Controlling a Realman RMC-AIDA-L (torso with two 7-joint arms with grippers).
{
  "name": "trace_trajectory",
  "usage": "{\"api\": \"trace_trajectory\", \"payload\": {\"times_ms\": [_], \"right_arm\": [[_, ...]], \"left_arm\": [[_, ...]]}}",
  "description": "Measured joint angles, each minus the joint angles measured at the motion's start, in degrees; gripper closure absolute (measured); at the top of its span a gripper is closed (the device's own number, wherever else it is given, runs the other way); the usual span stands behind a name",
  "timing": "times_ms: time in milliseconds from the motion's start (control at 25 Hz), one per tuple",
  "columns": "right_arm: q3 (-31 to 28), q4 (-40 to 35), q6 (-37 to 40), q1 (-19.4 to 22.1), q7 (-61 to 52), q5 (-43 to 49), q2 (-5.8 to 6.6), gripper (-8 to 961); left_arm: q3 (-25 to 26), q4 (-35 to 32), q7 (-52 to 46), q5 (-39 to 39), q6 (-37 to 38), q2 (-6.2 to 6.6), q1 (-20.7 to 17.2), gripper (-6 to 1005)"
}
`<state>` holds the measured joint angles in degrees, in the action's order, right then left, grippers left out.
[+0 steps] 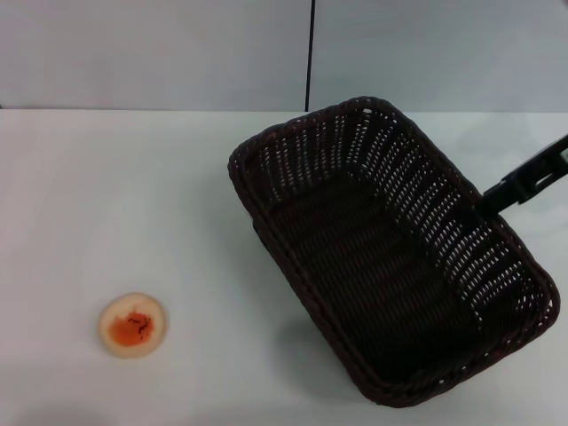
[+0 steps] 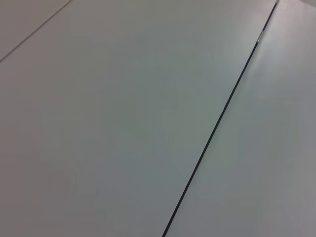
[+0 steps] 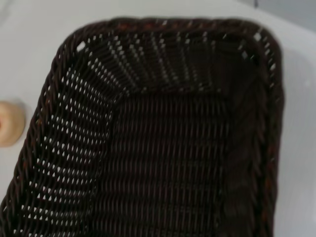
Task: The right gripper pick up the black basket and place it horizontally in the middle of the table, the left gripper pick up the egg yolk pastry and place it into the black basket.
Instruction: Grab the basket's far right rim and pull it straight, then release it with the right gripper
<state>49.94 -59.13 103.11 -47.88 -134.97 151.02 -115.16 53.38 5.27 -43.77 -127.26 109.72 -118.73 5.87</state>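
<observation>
The right end effector [image 1: 524, 185] meets the long right rim of the one black basket [image 1: 390, 257]; whether its fingers grip that rim I cannot tell; the basket lies skewed on the white surface [image 1: 133, 195], holding nothing; one egg yolk pastry [image 1: 132, 326] sits well off to the basket's left; no writing shows.

Grey wall panels [image 1: 160, 53] w/ dark vertical seam [image 1: 310, 53] behind.
</observation>
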Motion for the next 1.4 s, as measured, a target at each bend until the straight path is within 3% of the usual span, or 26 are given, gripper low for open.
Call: {"api": "trace_trajectory", "payload": {"times_ms": [240, 640, 840, 1080, 1200, 1280, 1320, 1360, 1400], "right_arm": [[2.7, 4.1, -1.7, -0.5, 0.0, 0.2, -0.10, 315], [4.1, 4.0, -2.8, 0.4, 0.5, 0.9, -0.75, 357], [4.2, 3.7, -2.5, 0.9, 0.4, 0.9, -0.76, 608], [3.9, 3.4, -2.9, 1.7, 0.6, 0.9, -0.69, 740], [3.2, 2.1, -2.9, 2.5, 0.9, -0.5, -0.42, 742], [0.7, 1.7, -2.4, 3.2, 2.7, -4.9, 0.46, 743], [-0.9, 2.4, -1.9, 3.5, 4.2, -8.3, 1.51, 743], [-0.9, 2.4, -1.9, 3.5, 4.2, -8.3, 1.51, 746], [-2.2, 3.4, -1.6, 3.8, 5.9, -11.7, 2.64, 748]], "left_arm": [[0.0, 0.0, 0.0, 0.0, -0.3, -0.01, 0.1, 365], [0.0, 0.0, -0.3, 0.0, -0.9, -0.01, 0.1, 368], [0.0, 0.0, -1.2, 0.0, -1.3, -0.01, -0.2, 369], [0.0, 0.0, -1.3, 0.1, -1.5, -0.01, -0.3, 370], [0.0, 0.0, -1.3, 0.0, -1.7, -0.01, -0.2, 371], [0.0, 0.0, -1.3, 0.0, -1.8, -0.01, -0.1, 371], [0.0, 0.0, -1.3, 0.0, -1.8, -0.01, -0.1, 371], [0.0, 0.0, -1.3, 0.0, -1.8, -0.01, -0.1, 371], [0.0, 0.0, -1.3, 0.0, -1.9, -0.01, 0.0, 372]]}}
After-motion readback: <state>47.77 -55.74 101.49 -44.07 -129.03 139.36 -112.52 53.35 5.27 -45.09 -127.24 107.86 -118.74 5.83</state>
